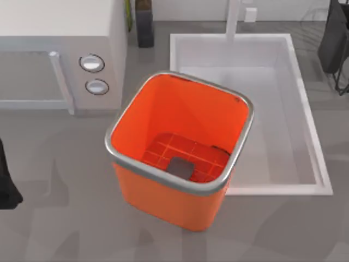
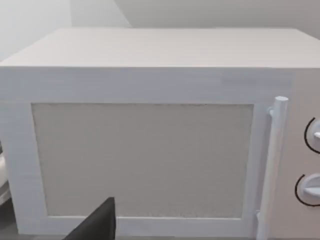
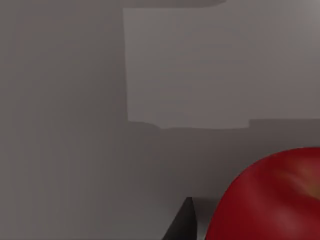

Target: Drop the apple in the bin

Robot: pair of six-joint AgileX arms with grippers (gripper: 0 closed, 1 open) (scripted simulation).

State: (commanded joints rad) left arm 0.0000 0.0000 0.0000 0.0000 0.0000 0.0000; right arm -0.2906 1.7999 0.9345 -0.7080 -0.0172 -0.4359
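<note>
The orange bin [image 1: 163, 202] with its silver rim stands upright in the middle of the table, and a flat dark grey patch [image 1: 180, 166] lies on its gridded floor. The glossy red apple [image 3: 270, 200] looms very close in the right wrist view, over a grey surface. A dark part of my right gripper [image 3: 182, 222] shows just beside the apple; whether it touches the fruit I cannot tell. My right arm [image 1: 334, 38] is out of sight in the top view. My left arm [image 1: 6, 185] sits at the left edge, and a dark part of my left gripper [image 2: 95, 225] faces the microwave.
A white microwave [image 1: 60, 49] with a bar handle and two dials stands at the back left. A white sink basin [image 1: 272, 109] with a tap lies right of the bin, almost touching it. A dark bottle [image 1: 144, 24] stands between microwave and sink.
</note>
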